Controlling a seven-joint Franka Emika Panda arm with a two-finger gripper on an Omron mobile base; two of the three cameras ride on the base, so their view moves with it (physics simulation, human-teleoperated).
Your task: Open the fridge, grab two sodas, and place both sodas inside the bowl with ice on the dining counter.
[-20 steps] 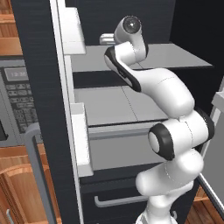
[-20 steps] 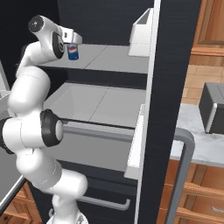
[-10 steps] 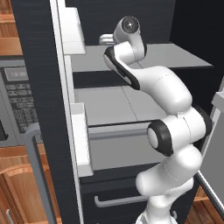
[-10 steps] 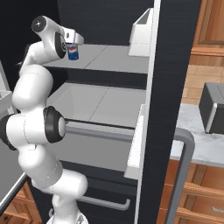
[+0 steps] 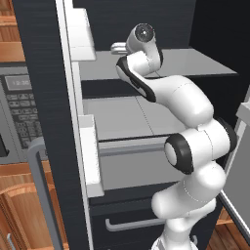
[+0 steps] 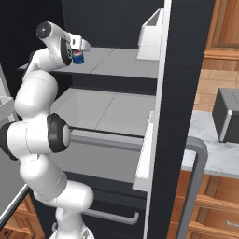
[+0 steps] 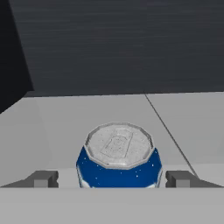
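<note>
**Closing on the blue soda**

Nearest, in the hand view: gripper (image 7: 112,178) spread wide, one fingertip (image 7: 43,178) on each side of the blue soda (image 7: 118,162), no contact visible. Upright on the top shelf (image 6: 122,63) of the open fridge (image 5: 46,88). Best to close evenly around the mid-body, keeping level, then lift straight before drawing back. Beyond: bare grey shelf, dark rear wall.

The arm reaches into the open fridge (image 6: 182,93); its gripper (image 6: 80,50) is at the blue soda (image 6: 77,57) standing on the upper shelf (image 6: 116,63)
</note>
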